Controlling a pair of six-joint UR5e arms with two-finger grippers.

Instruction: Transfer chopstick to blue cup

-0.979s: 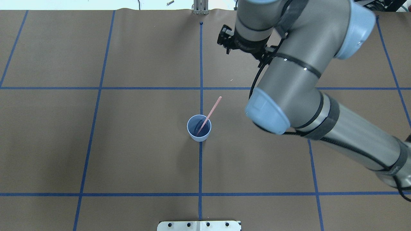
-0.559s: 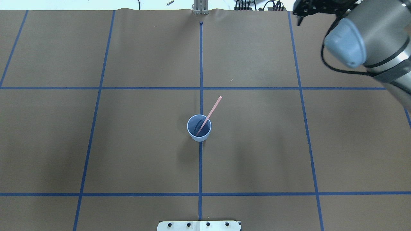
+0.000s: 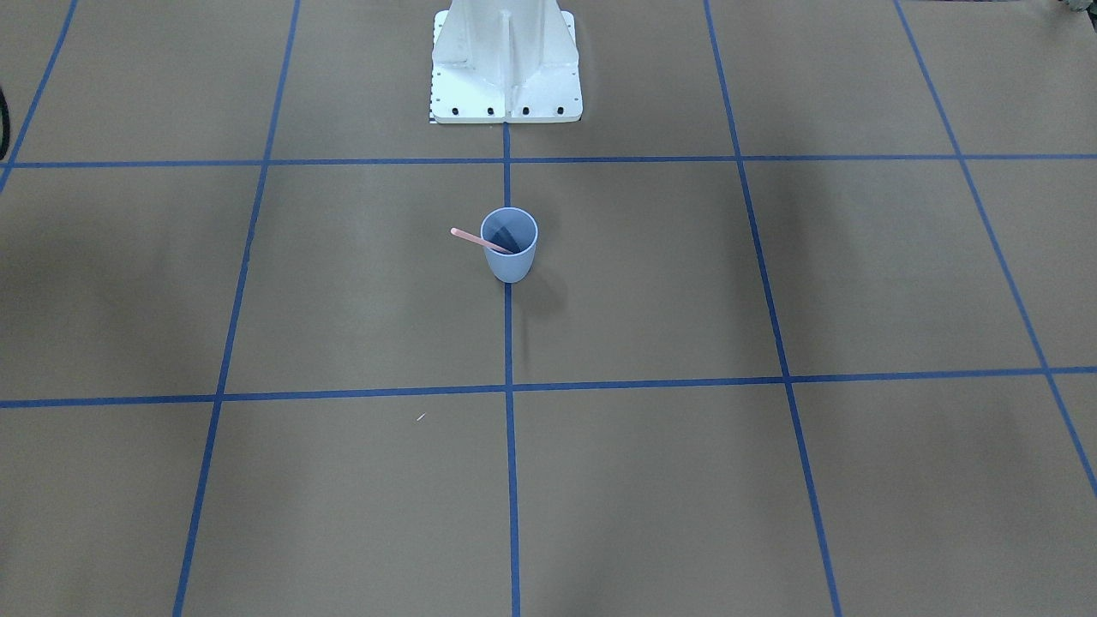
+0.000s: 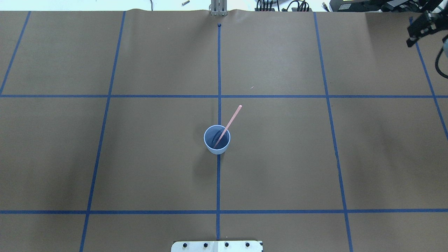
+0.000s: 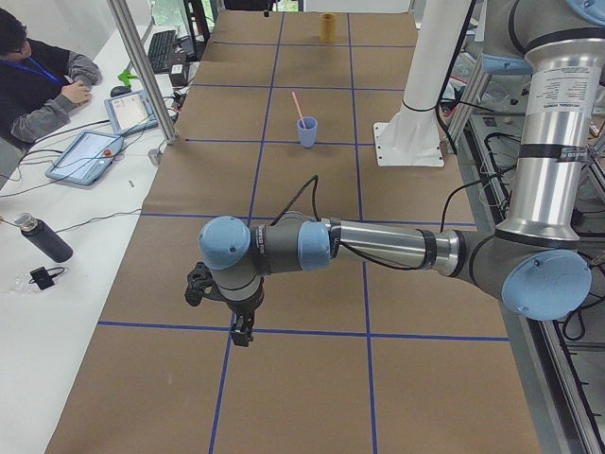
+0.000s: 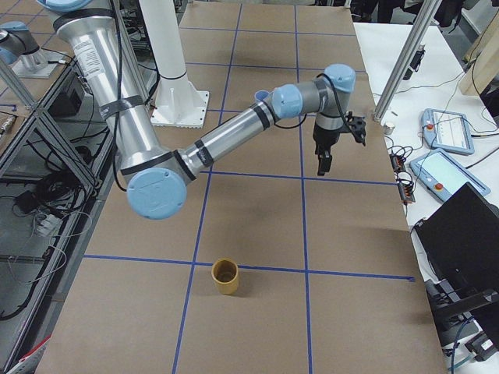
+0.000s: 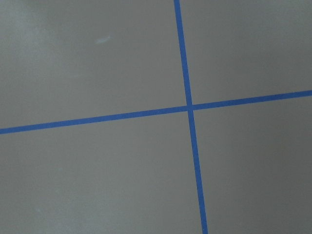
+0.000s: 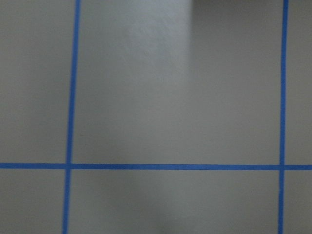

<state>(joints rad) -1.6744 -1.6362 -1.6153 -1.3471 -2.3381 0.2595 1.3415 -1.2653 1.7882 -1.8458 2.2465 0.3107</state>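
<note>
The blue cup [image 4: 217,141] stands upright at the table's centre on a blue tape line. It also shows in the front view [image 3: 510,253] and the left view [image 5: 307,132]. One pale pink chopstick [image 4: 229,123] stands in it, leaning on the rim with its top over the table [image 3: 473,239]. My right gripper [image 6: 322,164] hangs far off at the table's right end, seen as a dark shape at the overhead view's top right [image 4: 421,29]; I cannot tell its state. My left gripper [image 5: 243,333] hangs high near the table's left end; I cannot tell its state.
An ochre cup [image 6: 225,276] stands alone at the table's right end [image 5: 328,26]. The white robot base [image 3: 506,64] sits on the near side of the blue cup. An operator [image 5: 38,80], tablets [image 5: 85,156] and a metal post [image 5: 142,76] line the far side.
My right arm has swung from above the table's middle right out to the far right edge. The blue cup and the chopstick have not moved.
</note>
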